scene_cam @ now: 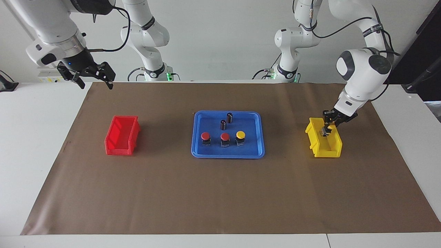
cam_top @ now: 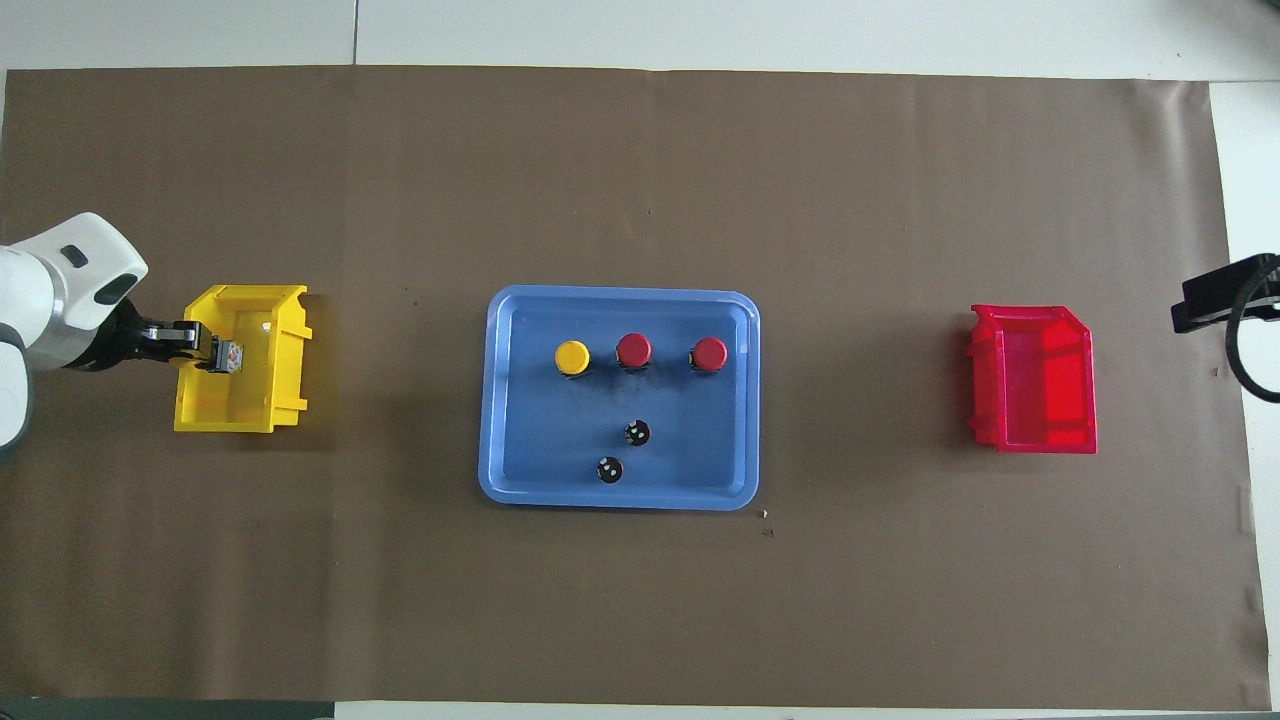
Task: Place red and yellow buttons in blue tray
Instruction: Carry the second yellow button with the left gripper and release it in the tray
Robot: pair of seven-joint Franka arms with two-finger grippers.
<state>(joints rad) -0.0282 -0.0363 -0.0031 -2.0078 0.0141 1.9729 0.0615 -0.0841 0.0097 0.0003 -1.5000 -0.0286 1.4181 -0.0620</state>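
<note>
White wall (scene_cam: 220, 31); white table (scene_cam: 34, 144); brown mat (scene_cam: 220, 193) covering tabletop

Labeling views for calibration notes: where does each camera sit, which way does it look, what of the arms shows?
Facing view: high across the table, looking at both arms; right gripper raised, left gripper over the yellow bin.
Overhead view: above the robots' end, looking steeply down; only wrists at the edges.
Shared: blue tray, red bin, half a turn apart.
</note>
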